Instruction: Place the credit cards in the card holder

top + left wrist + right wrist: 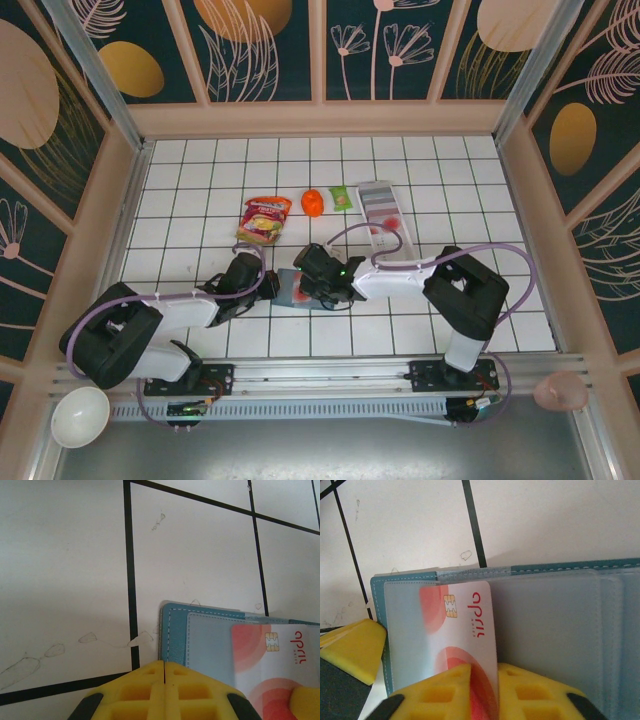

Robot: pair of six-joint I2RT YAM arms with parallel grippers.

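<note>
Sliding the credit card (pixel 455 625) home looks to be the step in hand. Your right claw (pixel 487 675) is slightly open over the card's lower edge at the bottom of the right wrist view. The card lies flat over the left clear pocket of the opened card holder (pixel 550 625), chip end leading. I cannot tell whether its leading edge is under the film or only on top of it, so check that before you push.

Your left claw (pixel 165 669) has its fingers pressed together with nothing visible between them. It sits at the holder's corner, at the bottom of the left wrist view; whether it bears down on the teal cover is hidden. In the overhead view both claws meet over the holder, a little below the middle of the tiled worktop (pixel 200 170).

To do this well, hold the card low and parallel to the pocket and drive it straight along its long side — any twist will likely jam a corner against the stitched border. Hold the left claw steady so the holder cannot skate on the tiles. Let go only once the card is seated. The remaining cards (pixel 386 214) lie in the white tray (pixel 372 190), above and right of centre.
</note>
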